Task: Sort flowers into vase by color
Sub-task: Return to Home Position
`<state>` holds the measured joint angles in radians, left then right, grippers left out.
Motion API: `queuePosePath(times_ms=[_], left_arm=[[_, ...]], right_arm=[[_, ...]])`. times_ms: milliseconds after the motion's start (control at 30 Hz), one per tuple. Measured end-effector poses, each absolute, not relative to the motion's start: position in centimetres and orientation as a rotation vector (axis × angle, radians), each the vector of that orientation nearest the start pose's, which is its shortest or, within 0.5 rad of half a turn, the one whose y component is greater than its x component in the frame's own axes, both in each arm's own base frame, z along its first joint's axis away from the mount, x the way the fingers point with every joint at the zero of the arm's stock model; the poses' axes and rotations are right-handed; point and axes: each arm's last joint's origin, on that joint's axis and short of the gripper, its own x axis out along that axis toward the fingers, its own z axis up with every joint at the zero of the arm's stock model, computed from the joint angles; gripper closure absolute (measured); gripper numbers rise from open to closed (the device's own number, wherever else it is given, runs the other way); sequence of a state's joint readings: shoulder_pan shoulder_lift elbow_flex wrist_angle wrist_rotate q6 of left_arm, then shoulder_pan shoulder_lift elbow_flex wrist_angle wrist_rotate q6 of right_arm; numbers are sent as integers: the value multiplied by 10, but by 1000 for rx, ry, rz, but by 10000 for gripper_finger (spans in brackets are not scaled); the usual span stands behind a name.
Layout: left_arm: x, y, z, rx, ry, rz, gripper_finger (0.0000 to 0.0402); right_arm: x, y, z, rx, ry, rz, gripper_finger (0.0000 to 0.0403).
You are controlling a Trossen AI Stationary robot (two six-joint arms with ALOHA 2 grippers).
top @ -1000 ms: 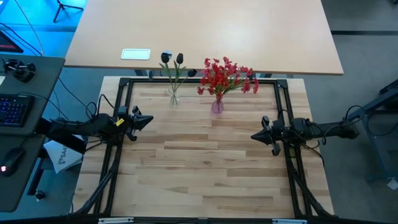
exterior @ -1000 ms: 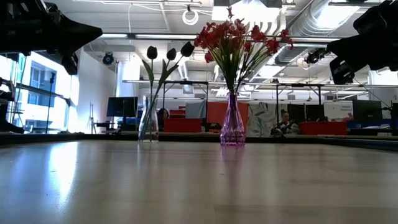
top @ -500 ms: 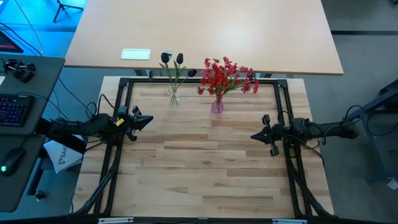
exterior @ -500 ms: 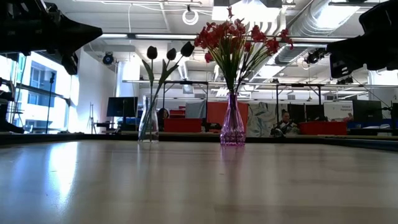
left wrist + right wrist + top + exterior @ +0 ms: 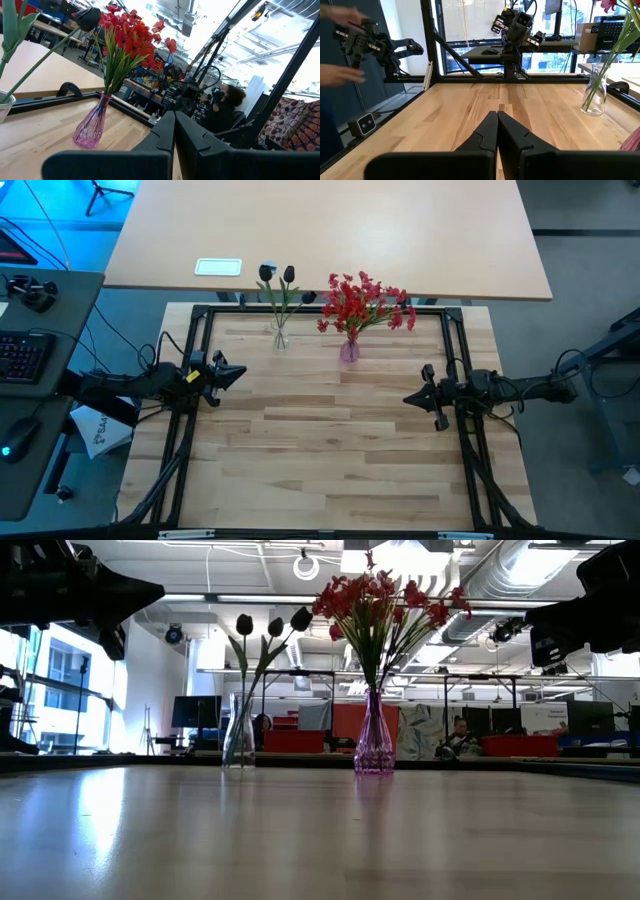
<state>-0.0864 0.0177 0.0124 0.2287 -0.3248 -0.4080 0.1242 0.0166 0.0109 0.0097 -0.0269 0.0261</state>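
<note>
Red blossom sprays (image 5: 365,305) stand with their stems in a purple glass vase (image 5: 349,350) near the table's far edge; the low view shows that vase (image 5: 374,745) too. To its left, three dark buds (image 5: 275,627) on thin green stems stand in a clear vase (image 5: 280,338). My left gripper (image 5: 240,372) hovers at the table's left side, fingers shut and empty, pointing right; its wrist view shows the shut gripper (image 5: 174,120). My right gripper (image 5: 408,397) hovers at the right side, pointing left, also shut and empty, as seen in its wrist view (image 5: 497,117).
A black frame (image 5: 320,310) runs around the wooden table top (image 5: 320,450). A larger light table (image 5: 330,235) lies beyond the far edge, with a white card (image 5: 218,267) on it. A person's blurred hand (image 5: 340,75) shows beyond the table's near side.
In the low view my right arm has turned a little. The vases, the flowers and my left arm have kept still.
</note>
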Motion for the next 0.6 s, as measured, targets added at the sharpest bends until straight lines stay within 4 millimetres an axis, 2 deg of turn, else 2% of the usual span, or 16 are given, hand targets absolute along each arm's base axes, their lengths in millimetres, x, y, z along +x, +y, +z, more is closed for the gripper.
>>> queuePosePath(times_ms=[167,267,333,433,600], left_arm=[[95,1,187,-428,-256,192,401],[96,1,182,-166,-172,227,402],[97,1,180,-65,-139,234,401],[97,1,178,22,-114,238,402],[97,1,178,65,-101,242,401]], right_arm=[[97,13,167,26,-2,151,402],[97,13,167,26,-2,151,402],[97,13,167,26,-2,151,402],[97,13,167,26,-2,151,402],[97,13,167,26,-2,151,402]])
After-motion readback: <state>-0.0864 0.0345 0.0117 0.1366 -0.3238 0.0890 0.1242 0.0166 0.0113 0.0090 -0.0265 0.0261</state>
